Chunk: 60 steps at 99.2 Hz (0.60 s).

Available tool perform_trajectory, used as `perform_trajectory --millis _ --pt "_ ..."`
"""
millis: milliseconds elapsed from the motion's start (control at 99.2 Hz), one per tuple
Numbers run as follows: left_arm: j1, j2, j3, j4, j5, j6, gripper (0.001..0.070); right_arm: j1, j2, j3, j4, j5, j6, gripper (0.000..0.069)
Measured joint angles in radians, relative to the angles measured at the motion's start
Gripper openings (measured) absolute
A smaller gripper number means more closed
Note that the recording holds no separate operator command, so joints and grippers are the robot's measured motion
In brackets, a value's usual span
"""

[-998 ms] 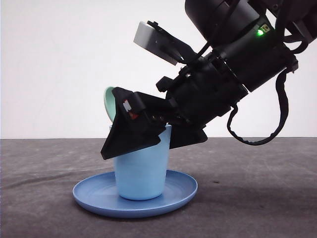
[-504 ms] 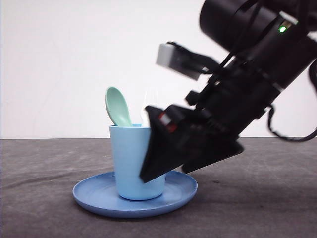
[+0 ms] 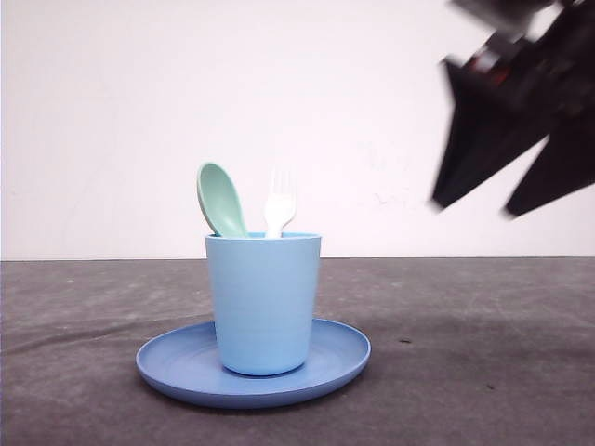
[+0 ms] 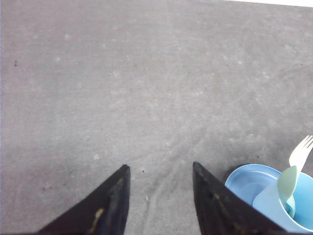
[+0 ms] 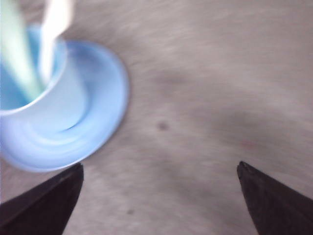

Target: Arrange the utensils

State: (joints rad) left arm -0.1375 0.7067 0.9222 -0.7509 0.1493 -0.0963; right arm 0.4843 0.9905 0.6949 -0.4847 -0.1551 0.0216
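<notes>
A mint-green spoon (image 3: 220,198) and a white fork (image 3: 280,203) stand upright in the light blue cup (image 3: 264,299), which rests on the blue round plate (image 3: 177,362). My right gripper (image 3: 476,205) is blurred in the air at the upper right, well away from the cup, its fingers spread and empty. From the right wrist, the spoon (image 5: 15,49) and fork (image 5: 55,29) show blurred in the cup (image 5: 46,110), and the right gripper (image 5: 160,169) is open. My left gripper (image 4: 160,168) is open over bare table, with the cup (image 4: 274,205), spoon (image 4: 287,182) and fork (image 4: 301,152) well below it.
The dark grey table (image 3: 465,353) stretches all around the plate. A plain white wall (image 3: 112,111) stands behind. The plate (image 4: 247,177) lies well below the left fingers (image 4: 215,205).
My right gripper has swung up and to the right, away from the cup. The cup, plate and spoon have not moved.
</notes>
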Motion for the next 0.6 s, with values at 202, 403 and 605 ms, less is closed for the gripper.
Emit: perform_trajectory --millis 202,403,605 --pt "0.0 0.0 0.0 0.0 0.0 0.027 0.0233 -0.192 -0.065 0.096 -0.206 0.002 0.039 0.0633" --pt "0.0 0.0 0.0 -0.007 -0.06 0.04 0.0233 -0.326 -0.072 0.163 -0.322 0.031 0.04 0.0623" --pt "0.0 0.0 0.0 -0.049 -0.167 0.045 0.0233 -0.37 -0.072 0.165 -0.344 0.077 0.044 0.0623"
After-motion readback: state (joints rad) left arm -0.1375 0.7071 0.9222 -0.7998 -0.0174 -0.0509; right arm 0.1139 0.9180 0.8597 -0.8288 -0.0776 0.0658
